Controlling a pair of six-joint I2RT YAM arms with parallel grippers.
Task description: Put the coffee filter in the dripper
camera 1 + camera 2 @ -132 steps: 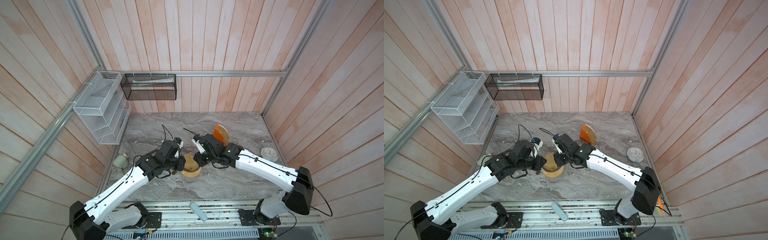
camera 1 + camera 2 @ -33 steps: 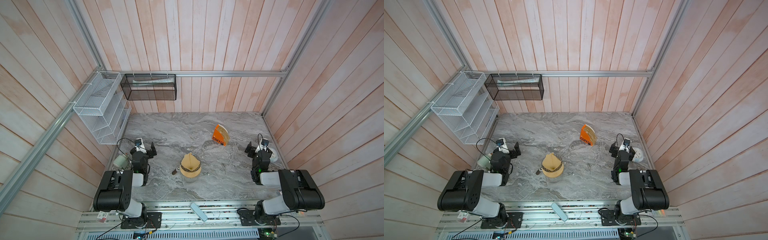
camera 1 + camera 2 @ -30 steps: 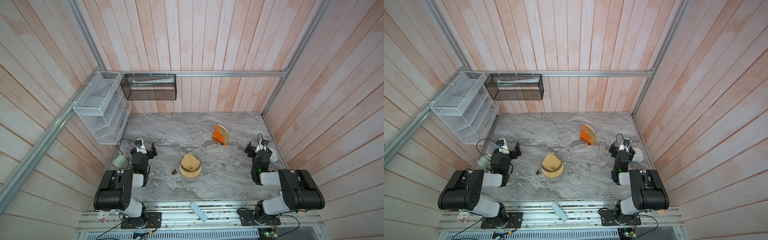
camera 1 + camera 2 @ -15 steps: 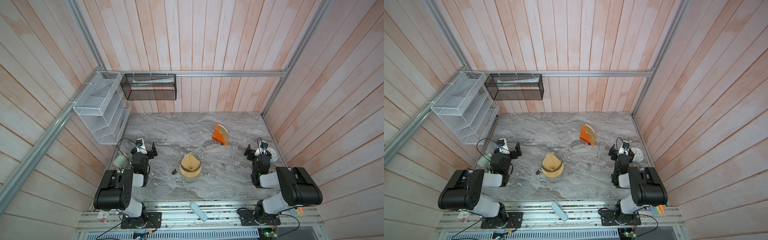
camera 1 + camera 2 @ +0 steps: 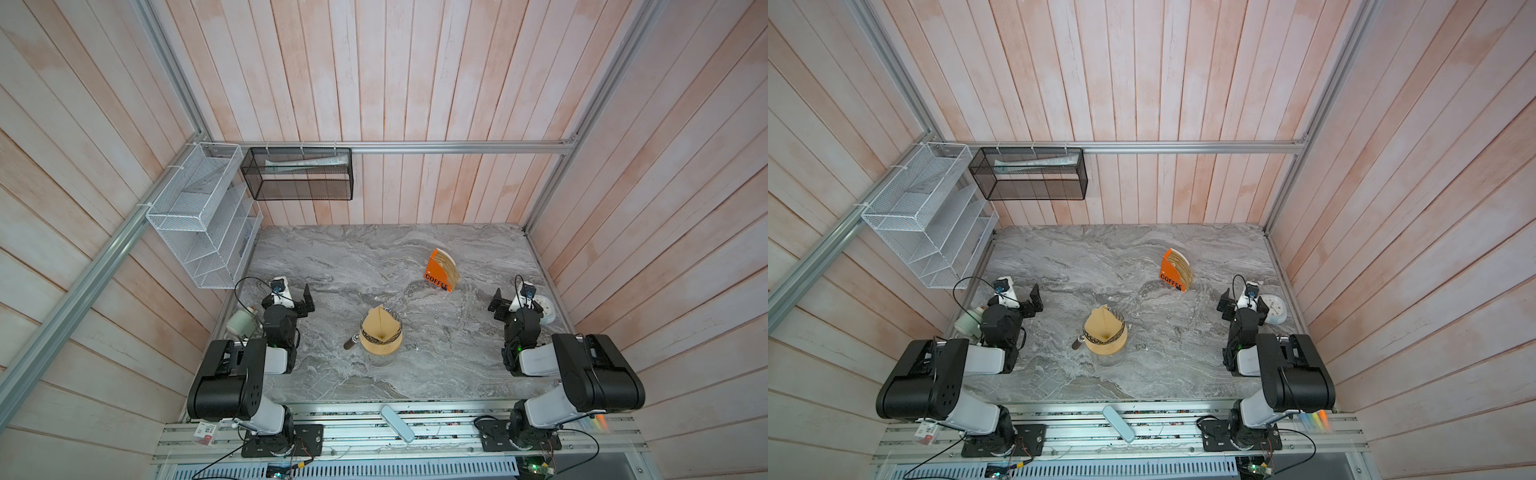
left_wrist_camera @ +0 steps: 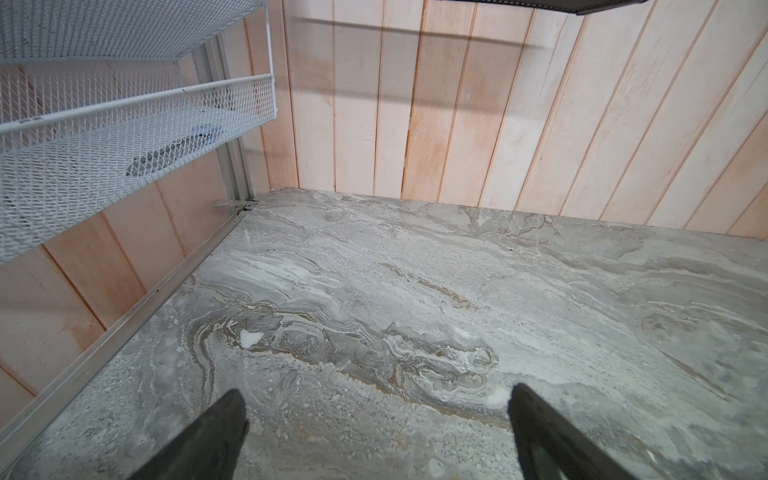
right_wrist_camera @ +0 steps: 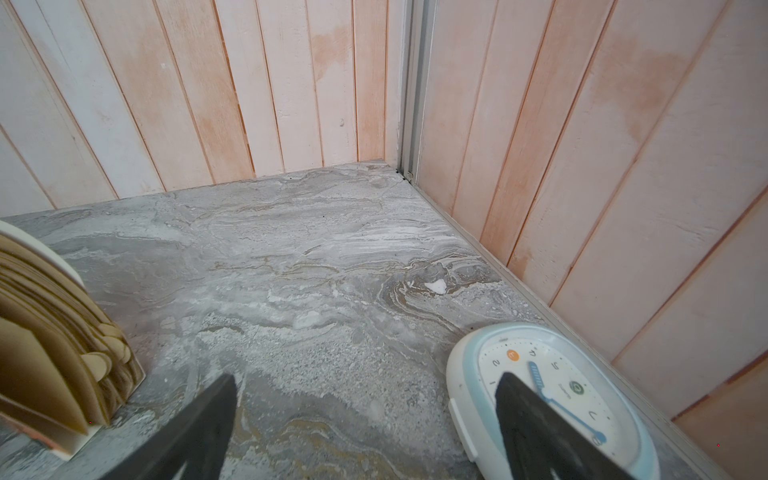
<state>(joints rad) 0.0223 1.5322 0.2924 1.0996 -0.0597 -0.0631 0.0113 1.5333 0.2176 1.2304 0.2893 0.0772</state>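
The tan coffee filter [image 5: 376, 325] [image 5: 1100, 321] sits opened as a cone inside the smoky ribbed dripper [image 5: 381, 338] [image 5: 1105, 337], one corner poking above the rim. The dripper rests on a pale wooden ring [image 5: 380, 349] over a clear glass jug [image 5: 380, 360] near the middle of the marble table. My left gripper [image 5: 299, 299] [image 5: 1027, 301] [image 6: 376, 399] is open and empty by the left edge. My right gripper [image 5: 515, 303] [image 5: 1244, 305] [image 7: 365, 382] is open and empty by the right edge. Both are well apart from the dripper.
An orange COFFEE stand [image 5: 436, 276] [image 5: 1171, 276] holding several spare filters [image 7: 41, 332] stands at the back right. A white clock [image 5: 546, 309] [image 7: 552, 386] lies beside my right gripper. A small pale green pot [image 5: 239, 324] sits behind my left arm. A white wire rack [image 5: 203, 216] [image 6: 104, 124] and a black mesh basket [image 5: 299, 178] hang on the walls.
Both arms have drawn back from the dripper to the table's front corners, leaving the filter in it. Over the last second only the right arm shifted slightly.
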